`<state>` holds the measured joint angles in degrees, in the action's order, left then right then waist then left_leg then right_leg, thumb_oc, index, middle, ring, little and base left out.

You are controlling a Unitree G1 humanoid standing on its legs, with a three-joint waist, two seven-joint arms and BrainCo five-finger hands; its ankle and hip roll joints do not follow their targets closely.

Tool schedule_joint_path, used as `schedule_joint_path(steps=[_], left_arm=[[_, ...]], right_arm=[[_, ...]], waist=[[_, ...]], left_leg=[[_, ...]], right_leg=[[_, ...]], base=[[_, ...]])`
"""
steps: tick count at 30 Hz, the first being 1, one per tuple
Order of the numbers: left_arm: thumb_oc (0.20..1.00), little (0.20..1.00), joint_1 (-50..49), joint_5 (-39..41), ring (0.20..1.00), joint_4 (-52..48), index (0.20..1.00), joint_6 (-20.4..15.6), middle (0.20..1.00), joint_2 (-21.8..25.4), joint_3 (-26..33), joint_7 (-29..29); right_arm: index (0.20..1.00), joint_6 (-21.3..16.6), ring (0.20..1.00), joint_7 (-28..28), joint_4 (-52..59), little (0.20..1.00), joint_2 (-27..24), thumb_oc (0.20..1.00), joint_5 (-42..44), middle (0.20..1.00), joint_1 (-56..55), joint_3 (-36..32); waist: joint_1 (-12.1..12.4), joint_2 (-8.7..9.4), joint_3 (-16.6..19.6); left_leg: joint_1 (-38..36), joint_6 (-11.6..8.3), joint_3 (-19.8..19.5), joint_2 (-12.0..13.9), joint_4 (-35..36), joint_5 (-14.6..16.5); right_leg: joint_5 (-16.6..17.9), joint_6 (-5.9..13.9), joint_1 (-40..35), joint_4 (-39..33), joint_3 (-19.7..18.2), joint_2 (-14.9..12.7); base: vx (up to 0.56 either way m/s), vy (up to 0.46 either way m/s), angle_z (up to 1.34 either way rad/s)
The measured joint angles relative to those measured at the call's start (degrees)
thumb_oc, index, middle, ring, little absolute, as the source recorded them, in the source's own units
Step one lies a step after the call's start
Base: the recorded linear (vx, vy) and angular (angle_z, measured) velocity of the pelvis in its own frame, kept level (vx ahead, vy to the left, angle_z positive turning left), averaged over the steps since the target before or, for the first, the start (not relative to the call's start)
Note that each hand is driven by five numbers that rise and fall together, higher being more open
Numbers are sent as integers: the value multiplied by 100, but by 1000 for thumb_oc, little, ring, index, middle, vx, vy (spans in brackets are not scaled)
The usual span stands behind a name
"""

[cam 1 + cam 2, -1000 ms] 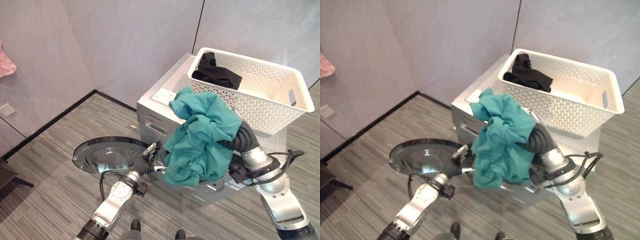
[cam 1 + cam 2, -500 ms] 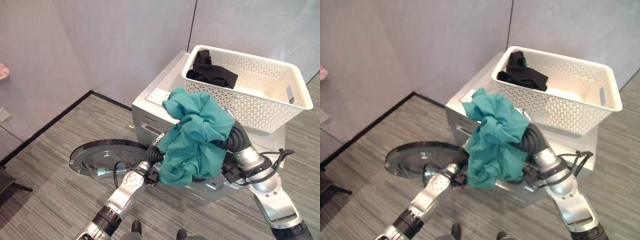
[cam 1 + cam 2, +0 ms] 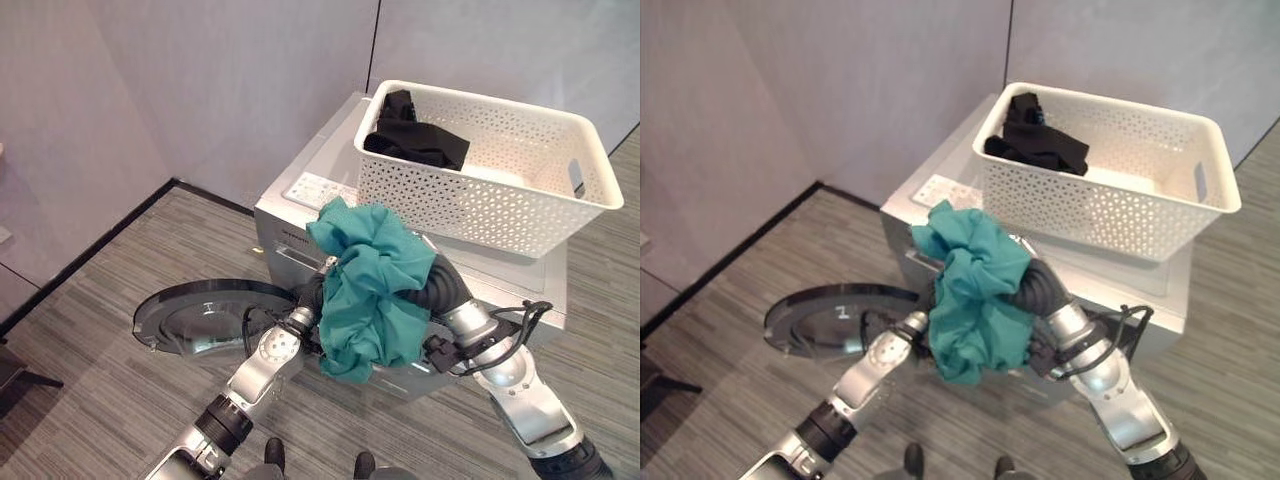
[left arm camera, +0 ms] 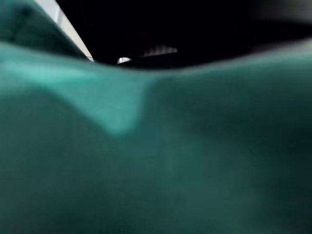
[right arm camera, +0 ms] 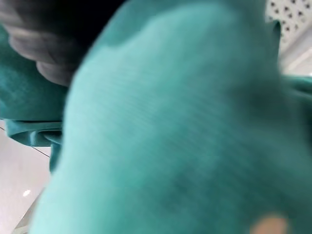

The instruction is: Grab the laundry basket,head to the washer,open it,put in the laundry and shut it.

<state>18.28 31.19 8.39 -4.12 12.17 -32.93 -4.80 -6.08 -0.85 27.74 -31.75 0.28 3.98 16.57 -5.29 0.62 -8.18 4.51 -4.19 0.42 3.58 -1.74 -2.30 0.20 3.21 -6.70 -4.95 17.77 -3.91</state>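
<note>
A bunched teal cloth (image 3: 368, 292) hangs in front of the silver washer (image 3: 322, 178), draped over my right hand (image 3: 440, 285), whose fingers are buried in it. My left hand (image 3: 308, 297) reaches in from the lower left and disappears behind the cloth's near edge. Teal fabric (image 4: 156, 161) lies right against both wrist cameras, with the right hand's dark ribbed cover (image 5: 44, 44) beside it. The white perforated basket (image 3: 480, 195) stands on top of the washer and holds a black garment (image 3: 412, 140).
The washer's round door (image 3: 200, 312) is swung open to the left, low over the grey striped floor. Grey walls with a black skirting line (image 3: 90, 255) close off the corner behind the washer.
The teal cloth has come down and closer to the washer front. My left hand has moved up from the door's right edge to the cloth's edge. The camera has shifted.
</note>
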Motion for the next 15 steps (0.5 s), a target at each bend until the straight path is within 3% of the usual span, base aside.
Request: schedule_joint_path(steps=[6,10,15], left_arm=[[1000,1000,14,53,1000,-51,1000,130,1000,10,-221,-1],[1000,1000,0,263,1000,-100,1000,200,1000,52,-236,4],[1000,1000,-20,265,1000,-101,1000,214,1000,100,-248,40]], right_arm=[[200,129,200,7,-177,200,0,200,-8,200,49,92],[200,281,200,-1,-227,200,-4,200,-344,200,188,203],[200,354,200,12,-237,200,-2,200,-397,200,208,272]], waist=[[14,-123,-67],[11,-326,-213],[26,-375,-386]], left_leg=[[80,-4,11,-5,4,-18],[292,2,25,12,35,-83],[320,0,33,8,68,-88]], right_leg=[[1,5,102,0,6,-7],[57,7,346,1,-10,-10],[55,8,396,0,-9,-10]], base=[[-7,5,0],[-13,13,-2],[0,0,0]])
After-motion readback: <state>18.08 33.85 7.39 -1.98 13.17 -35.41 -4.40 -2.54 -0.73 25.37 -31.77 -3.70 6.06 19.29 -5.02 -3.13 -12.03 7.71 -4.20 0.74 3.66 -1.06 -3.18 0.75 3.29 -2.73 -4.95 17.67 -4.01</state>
